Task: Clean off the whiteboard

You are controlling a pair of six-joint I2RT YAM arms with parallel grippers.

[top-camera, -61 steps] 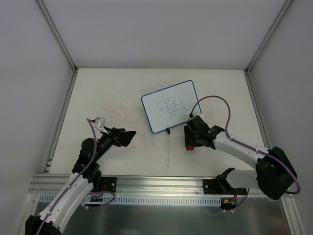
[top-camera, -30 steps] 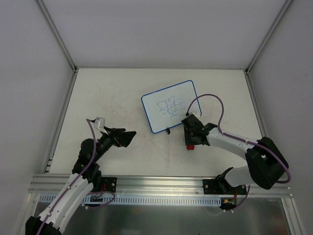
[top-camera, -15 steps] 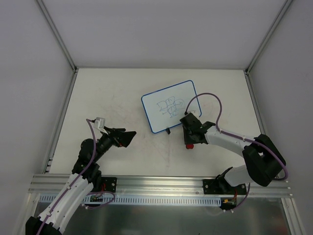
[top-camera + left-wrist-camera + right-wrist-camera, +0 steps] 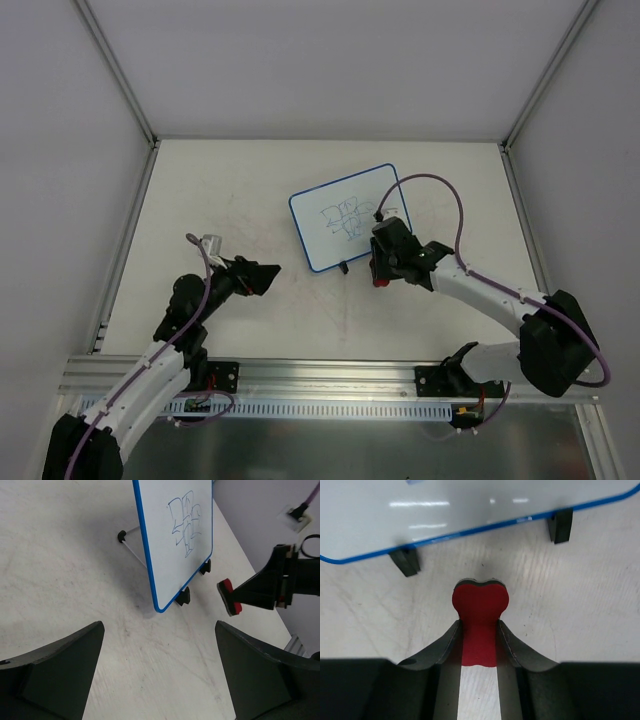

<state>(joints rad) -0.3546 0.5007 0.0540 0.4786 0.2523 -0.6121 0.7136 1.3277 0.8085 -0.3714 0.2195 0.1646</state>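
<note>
Board [image 4: 322,240] stands tilted on bench [image 4: 220,190], scribbles [image 4: 347,218] facing you. Your right hand [image 4: 383,264] clenched on eraser [image 4: 480,602], just short of board's lower edge, whose long axis crosses hand's path. Scribbles lie ahead, above eraser. Left hand [image 4: 262,277] spread, empty, well apart; right nearer.

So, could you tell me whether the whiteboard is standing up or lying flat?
Standing, leaning back slightly: the whiteboard rests on its two black feet, propped by a white strut behind it.
</note>
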